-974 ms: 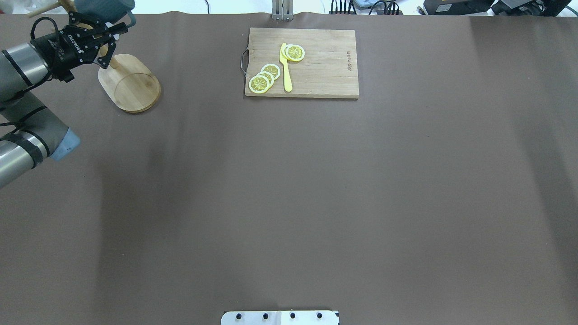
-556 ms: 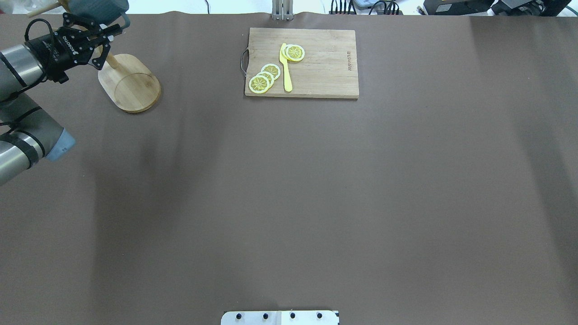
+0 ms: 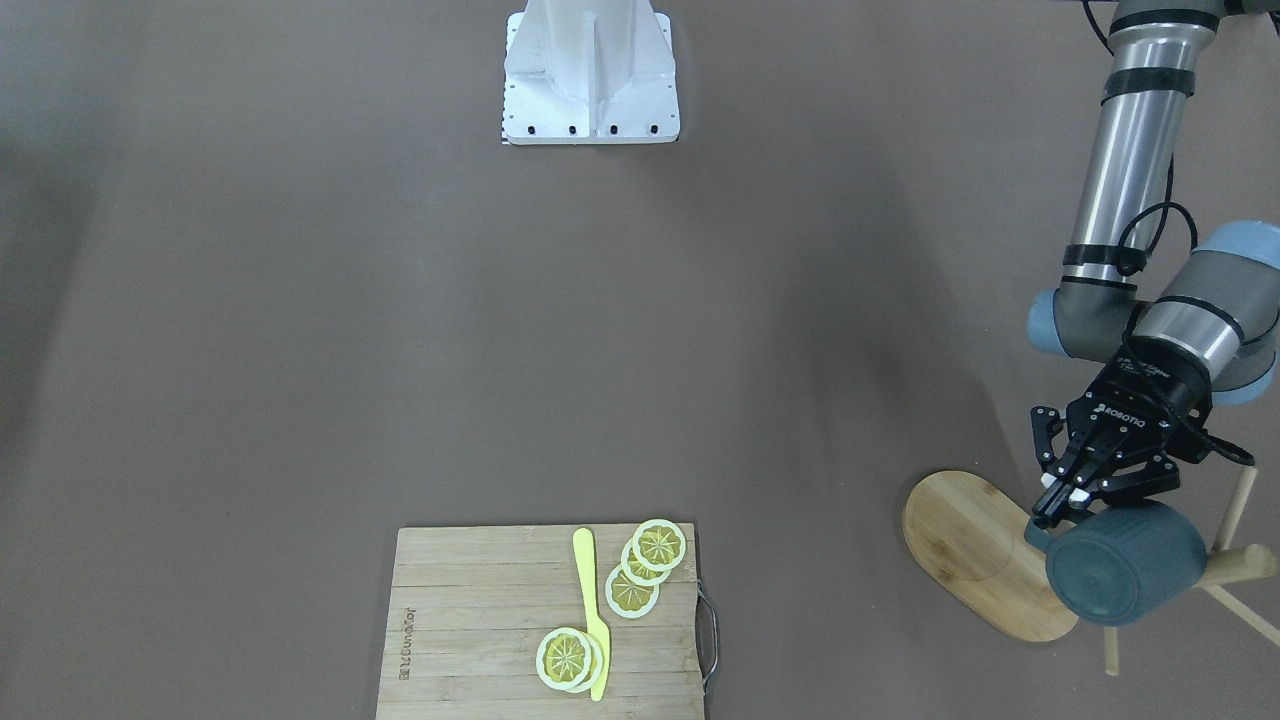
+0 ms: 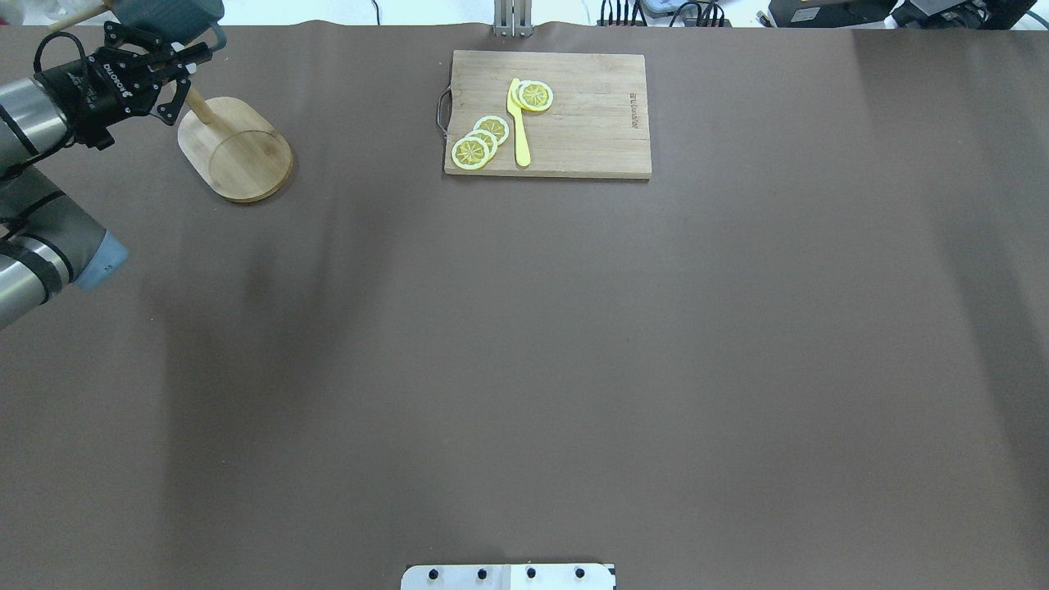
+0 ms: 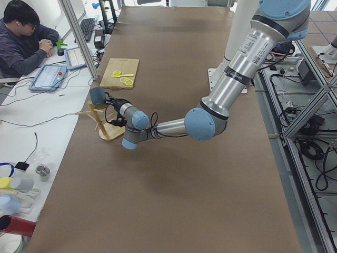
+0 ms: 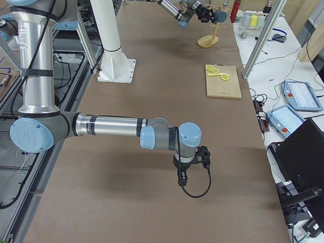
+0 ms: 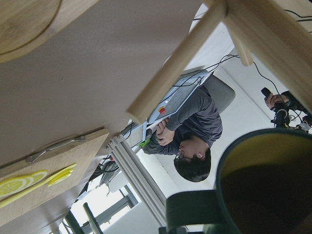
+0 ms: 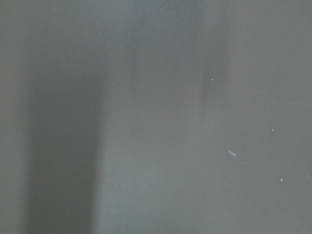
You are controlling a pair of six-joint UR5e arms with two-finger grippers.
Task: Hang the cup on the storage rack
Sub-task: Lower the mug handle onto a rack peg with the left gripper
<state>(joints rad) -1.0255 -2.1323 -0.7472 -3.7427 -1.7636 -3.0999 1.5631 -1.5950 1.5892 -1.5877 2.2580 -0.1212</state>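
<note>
Brown desk [image 4: 524, 369], far left corner: the left end effector [image 3: 1062, 503] grips the cup [image 3: 1125, 562] by its handle, holding it on its side beside the rack [image 3: 975, 550] post, above the base. Right end effector [image 6: 181, 177]: open or closed cannot be told.

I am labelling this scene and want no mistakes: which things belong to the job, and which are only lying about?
Belong to the job:
- cup, held in the left gripper
- storage rack

Only lying about:
- cutting board
- lemon slices on it
- yellow knife on it
</note>
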